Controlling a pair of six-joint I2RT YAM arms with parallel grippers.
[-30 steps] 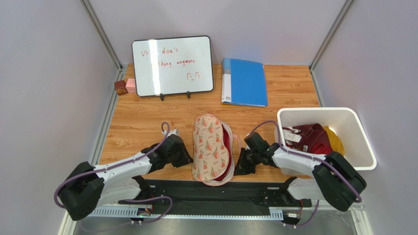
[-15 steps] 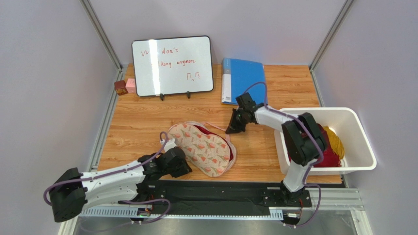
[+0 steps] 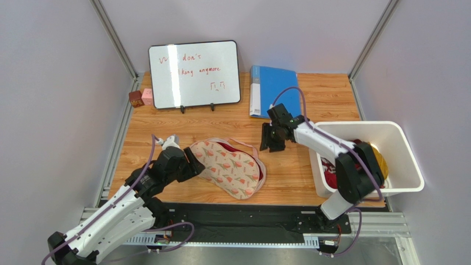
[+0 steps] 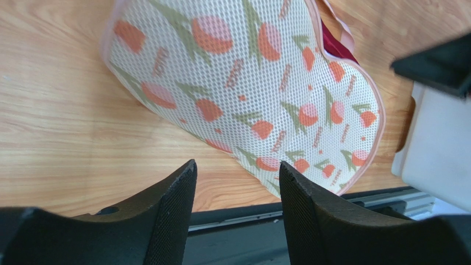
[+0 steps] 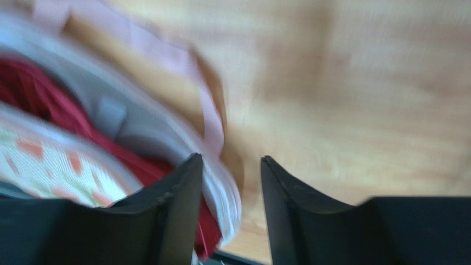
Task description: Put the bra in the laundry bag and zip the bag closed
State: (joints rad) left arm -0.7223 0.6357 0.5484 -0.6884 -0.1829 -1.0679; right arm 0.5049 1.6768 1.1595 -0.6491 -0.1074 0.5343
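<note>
Top view: a bean-shaped cream-peach mesh laundry bag with pink-and-green leaf print (image 3: 229,165) lies flat in the middle of the wooden table (image 3: 309,99). Its long axis runs on a diagonal, from the far left to the near right. The dark red bra (image 4: 333,45) is inside it and shows only as a red strip along the far edge, where the mouth gapes.

My left claw (image 4: 237,171) sits at the bag's left end, jaws apart and holding nothing; the printed mesh lies just ahead of it. My right claw (image 5: 231,160) hangs just beyond the bag's far right edge, jaws parted over bare wood and gripping nothing. The pink zipper trim (image 5: 204,105) is just to the left of it, though that view is blurred.

I judge the zip not yet closed. The open edge faces my right claw, which is the nearer one.
</note>
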